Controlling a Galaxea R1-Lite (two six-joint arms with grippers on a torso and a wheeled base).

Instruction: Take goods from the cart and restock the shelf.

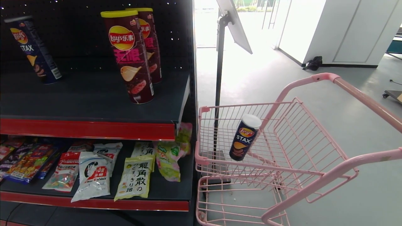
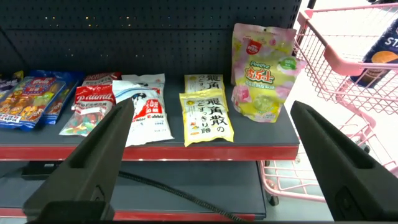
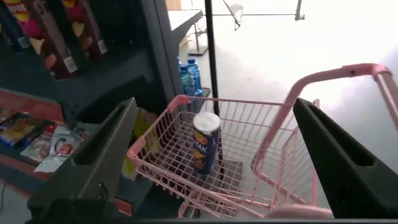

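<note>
while blue can (image 1: 245,137) sits in pink cart (image 1: 323,75), left pincer (image 2: 211,109) and right pincer (image 3: 214,106) gape empty.

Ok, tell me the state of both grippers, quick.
Left gripper: open, holding nothing.
Right gripper: open, holding nothing.

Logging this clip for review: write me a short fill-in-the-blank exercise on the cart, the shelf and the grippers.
The blue can in the pink cart has a ___ lid.
The two maroon cans on the upper shelf have ___ lids.
The left gripper and right gripper are both ___.
Missing: white, yellow, open.
</note>
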